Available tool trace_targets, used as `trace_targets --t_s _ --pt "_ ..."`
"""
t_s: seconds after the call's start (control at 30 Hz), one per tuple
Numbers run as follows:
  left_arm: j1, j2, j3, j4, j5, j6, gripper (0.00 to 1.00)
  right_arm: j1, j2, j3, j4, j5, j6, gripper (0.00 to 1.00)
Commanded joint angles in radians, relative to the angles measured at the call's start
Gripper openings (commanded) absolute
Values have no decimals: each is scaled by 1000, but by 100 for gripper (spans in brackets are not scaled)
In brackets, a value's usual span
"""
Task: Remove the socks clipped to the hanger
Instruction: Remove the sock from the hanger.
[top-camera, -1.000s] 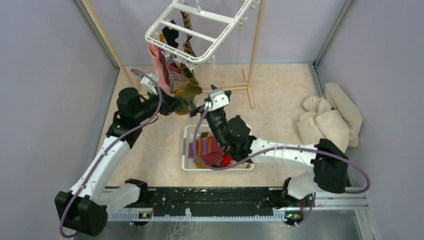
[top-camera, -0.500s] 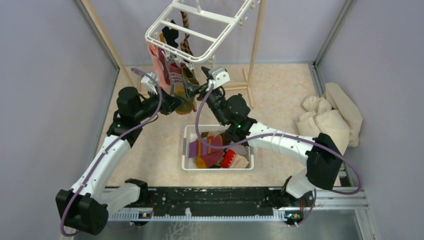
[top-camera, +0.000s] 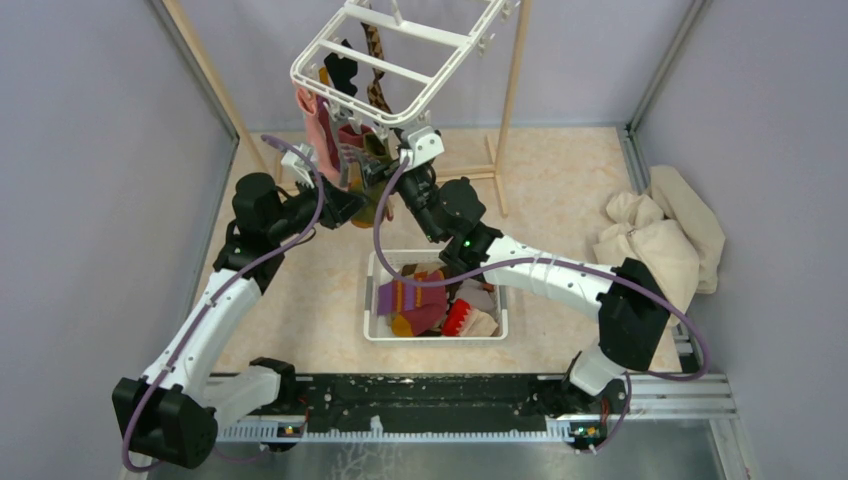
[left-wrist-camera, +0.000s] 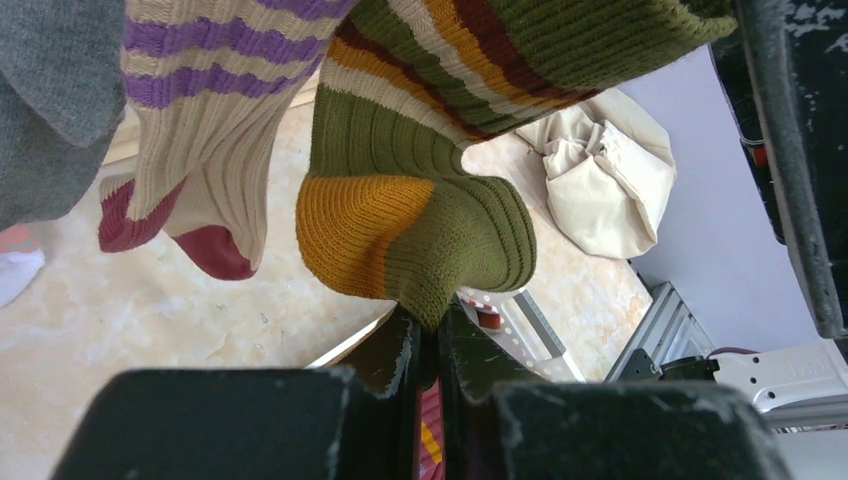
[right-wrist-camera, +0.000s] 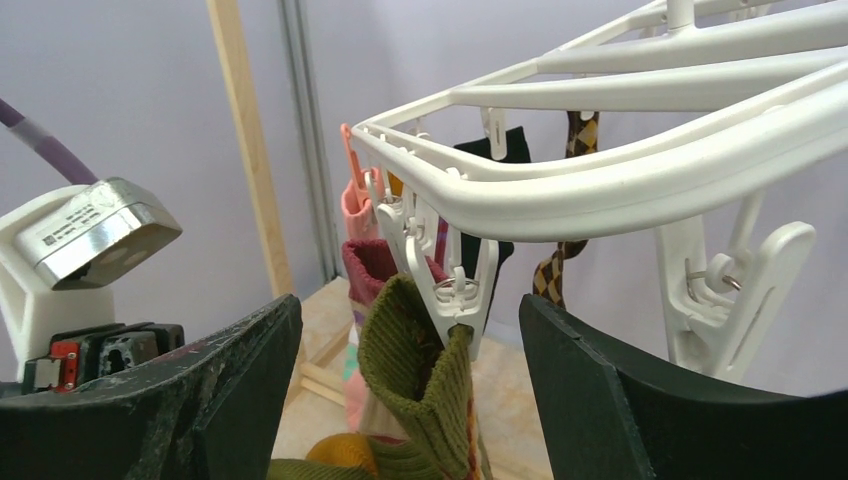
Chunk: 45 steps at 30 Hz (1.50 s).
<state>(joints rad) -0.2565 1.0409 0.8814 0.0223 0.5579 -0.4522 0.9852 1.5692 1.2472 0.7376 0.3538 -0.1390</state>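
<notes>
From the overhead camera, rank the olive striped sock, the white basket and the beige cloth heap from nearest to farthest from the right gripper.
1. The olive striped sock, hanging right at the right gripper.
2. The white basket, on the floor, nearer the arm bases.
3. The beige cloth heap, far off by the right wall.

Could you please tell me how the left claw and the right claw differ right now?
The left claw is shut, pinching the toe of the olive-striped sock; the right claw is open, its jaws standing either side of the clip on that sock's cuff. The left claw sits low, the right claw high, just under the hanger. Both work on the same sock.
</notes>
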Motion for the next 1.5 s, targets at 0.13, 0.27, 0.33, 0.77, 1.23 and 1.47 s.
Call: trace_targets --t_s 0.13,0.27,0.33,0.77,1.23,1.47 --pt "8 1 -7 45 29 -8 11 -12 -10 59 37 34 -30 74" --pt "8 1 -8 46 29 -8 11 -26 -7 67 41 23 -6 69" --pt "10 2 -12 48 29 -9 11 -31 -2 74 44 19 0 68" --pt "11 11 -9 54 34 -13 11 -51 38 122 51 7 31 65" --pt "17 16 -9 62 50 -17 11 -54 61 148 54 11 38 51" --pt "17 16 -12 64 54 -19 11 -55 69 165 37 -6 38 29"
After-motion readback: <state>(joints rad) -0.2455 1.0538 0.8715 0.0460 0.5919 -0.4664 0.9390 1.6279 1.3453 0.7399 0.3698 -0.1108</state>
